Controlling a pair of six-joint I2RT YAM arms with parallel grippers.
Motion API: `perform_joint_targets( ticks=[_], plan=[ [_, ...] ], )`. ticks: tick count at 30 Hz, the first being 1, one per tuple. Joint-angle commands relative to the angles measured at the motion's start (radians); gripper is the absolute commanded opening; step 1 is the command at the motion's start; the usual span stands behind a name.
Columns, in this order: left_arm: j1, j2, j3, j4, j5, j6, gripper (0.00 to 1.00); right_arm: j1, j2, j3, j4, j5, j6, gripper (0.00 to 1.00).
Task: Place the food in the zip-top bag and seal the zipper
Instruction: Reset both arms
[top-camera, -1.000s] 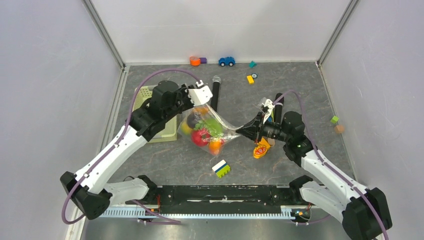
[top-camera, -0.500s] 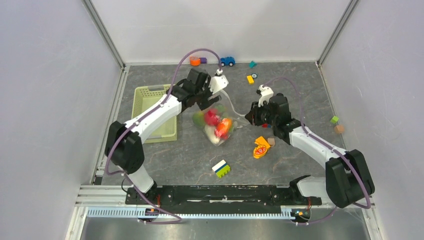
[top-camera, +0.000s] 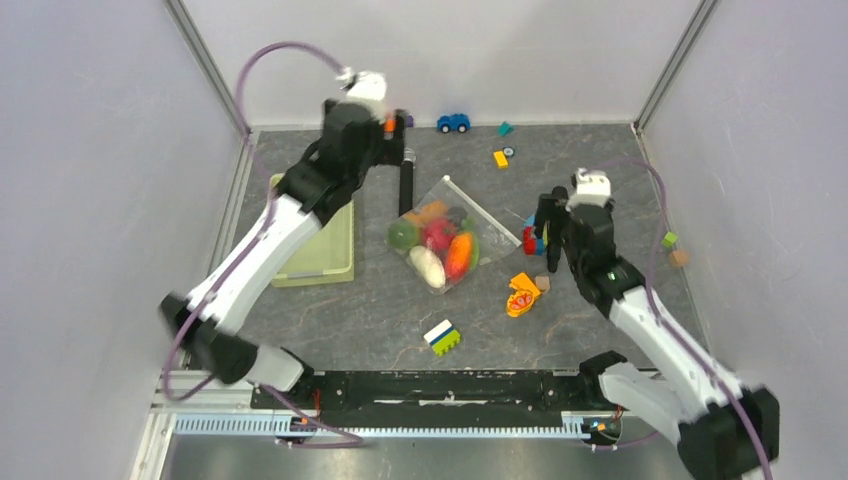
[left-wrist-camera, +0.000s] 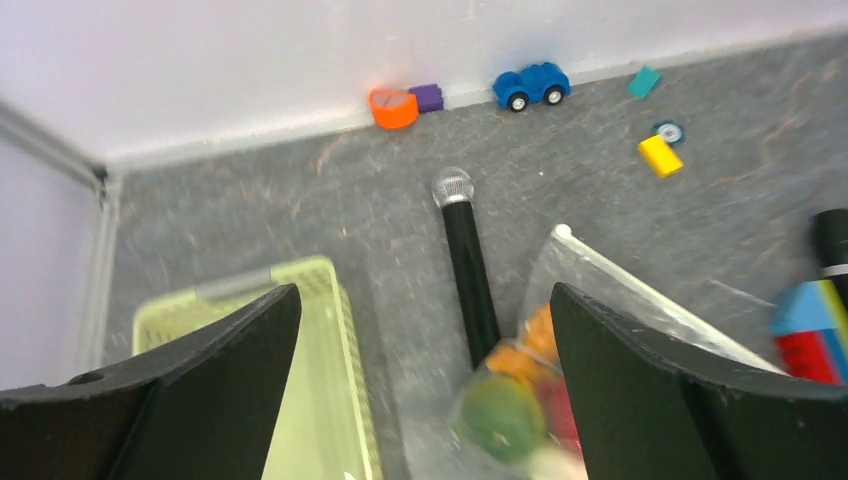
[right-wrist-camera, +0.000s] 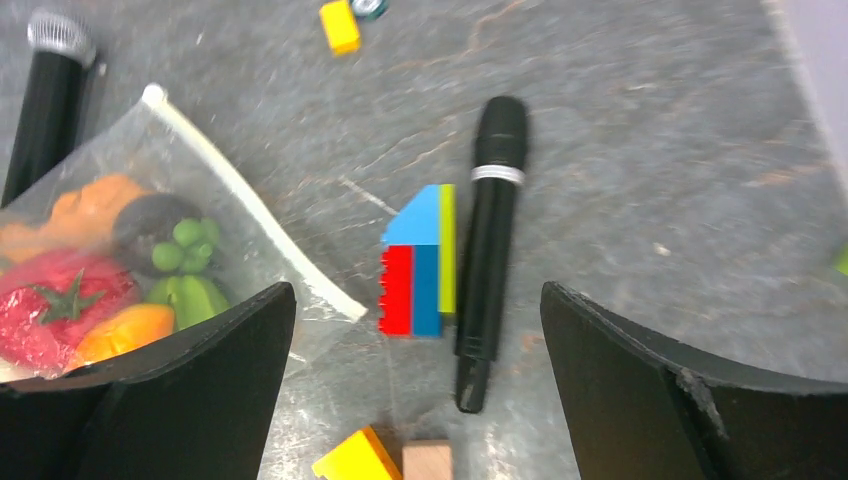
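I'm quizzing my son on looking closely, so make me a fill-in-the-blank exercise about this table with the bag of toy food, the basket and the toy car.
1. The toy food lies ____ the clear bag.
2. The left tool and the right tool are both ____ and hold nothing.
3. The toy car is ____.
4. The basket is pale ____.
Missing words: inside; open; blue; green.

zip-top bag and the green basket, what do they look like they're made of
zip-top bag: thin clear plastic film, slightly glossy. The food shows through it and its surface wrinkles.
basket: pale green moulded plastic, probably rigid, with a dull finish. It has an even colour and a straight raised rim. Finer detail is blurred.
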Motion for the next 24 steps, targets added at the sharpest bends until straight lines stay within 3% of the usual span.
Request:
perform_joint_targets(
  ticks=[1,6,9,14,24],
  plan=[
    [0.006,-0.326,-0.241,-0.028,-0.081,-0.424,1.0,-0.003,-0.243,-0.133,-0.015,0.224,0.038,0.98],
    [0.006,-0.688,-0.658,-0.05,-0.066,-0.62,1.0,-0.002,-0.485,-0.282,-0.021,0.274,0.027,0.98],
    [0.006,-0.842,-0.785,-0.168,-0.125,-0.717,1.0,-0.002,-0.591,-0.331,-0.005,0.282,0.026,0.98],
    [0.006,-0.968,-0.864,-0.291,-0.238,-0.786,1.0,-0.004,-0.667,-0.35,-0.012,0.343,0.001,0.98],
    [0.002,-0.968,-0.871,-0.324,-0.276,-0.825,1.0,-0.003,-0.655,-0.349,-0.032,0.392,-0.013,0.98]
  ],
)
